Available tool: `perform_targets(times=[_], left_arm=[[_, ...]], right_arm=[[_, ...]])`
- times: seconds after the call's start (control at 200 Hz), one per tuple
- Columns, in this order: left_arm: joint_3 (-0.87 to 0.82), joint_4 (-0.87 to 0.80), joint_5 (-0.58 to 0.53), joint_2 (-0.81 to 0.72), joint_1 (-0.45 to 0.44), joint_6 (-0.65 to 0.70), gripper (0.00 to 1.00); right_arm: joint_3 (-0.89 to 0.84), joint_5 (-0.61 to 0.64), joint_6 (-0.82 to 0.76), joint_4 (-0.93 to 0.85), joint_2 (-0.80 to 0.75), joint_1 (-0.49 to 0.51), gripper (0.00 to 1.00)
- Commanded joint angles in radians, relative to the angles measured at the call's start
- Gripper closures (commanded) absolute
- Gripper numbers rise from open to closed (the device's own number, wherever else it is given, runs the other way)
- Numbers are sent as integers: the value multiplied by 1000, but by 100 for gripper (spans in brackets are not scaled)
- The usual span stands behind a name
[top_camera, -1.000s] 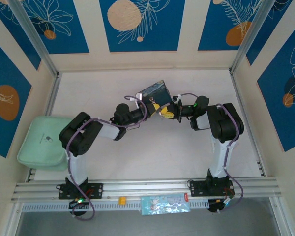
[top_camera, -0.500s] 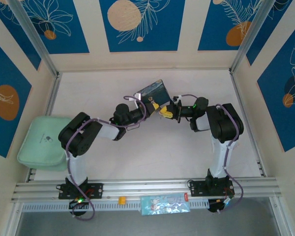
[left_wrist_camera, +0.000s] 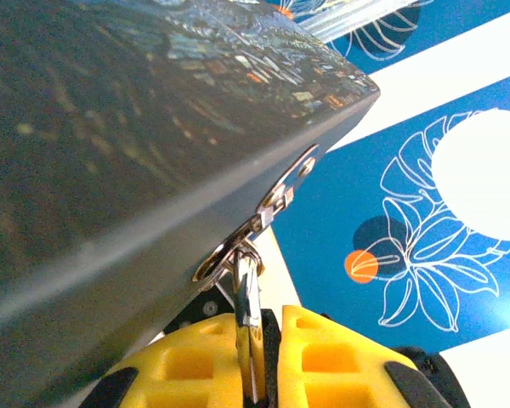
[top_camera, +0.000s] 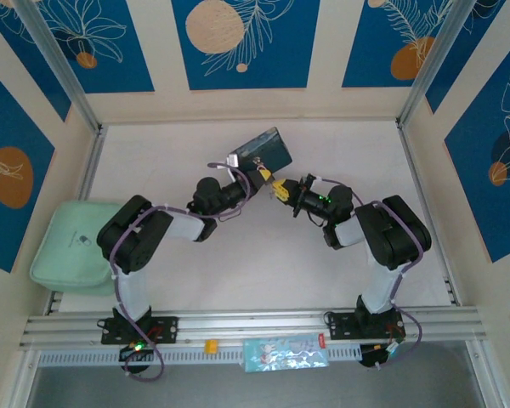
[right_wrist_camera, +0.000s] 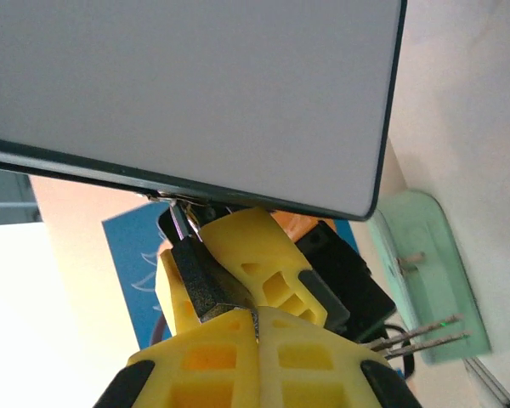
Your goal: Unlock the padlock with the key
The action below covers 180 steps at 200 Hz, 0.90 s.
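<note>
The small dark padlock (right_wrist_camera: pixel 202 285) hangs by its thin silvery shackle (left_wrist_camera: pixel 246 285) from the hasp of a blue painted box (top_camera: pixel 263 150), which is held up off the table at centre back. My left gripper (top_camera: pixel 261 174) is shut on the padlock, with the shackle running down between its yellow fingers (left_wrist_camera: pixel 195 361). My right gripper (right_wrist_camera: pixel 257 340) faces it from the right and is shut on the key (right_wrist_camera: pixel 255 320). The key is a thin sliver between the pads, with its tip at the padlock's underside. I cannot tell whether the tip is inside the keyhole.
A pale green pad (top_camera: pixel 72 246) lies at the table's left edge. Patterned blue walls (top_camera: pixel 238 42) close in the back and both sides. A small yellow piece (top_camera: pixel 210 346) and a printed packet (top_camera: pixel 285 353) sit on the front rail.
The box has swung and shifted slightly toward the back left, carried along with the padlock. Both grippers followed it, and the right wrist turned to point up-left. Both stayed shut.
</note>
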Motion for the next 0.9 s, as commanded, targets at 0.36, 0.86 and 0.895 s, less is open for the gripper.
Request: perform_targets(times=[0.36, 0.86, 0.895], left_arm=[[88, 162, 347, -82, -136, 34, 100], [-19, 160, 117, -18, -110, 5, 100], [-29, 160, 104, -11, -106, 9, 100]], right_arm=[[122, 283, 427, -65, -42, 134, 100], [41, 141, 178, -136, -84, 38, 94], [30, 135, 156, -146, -88, 33, 92]])
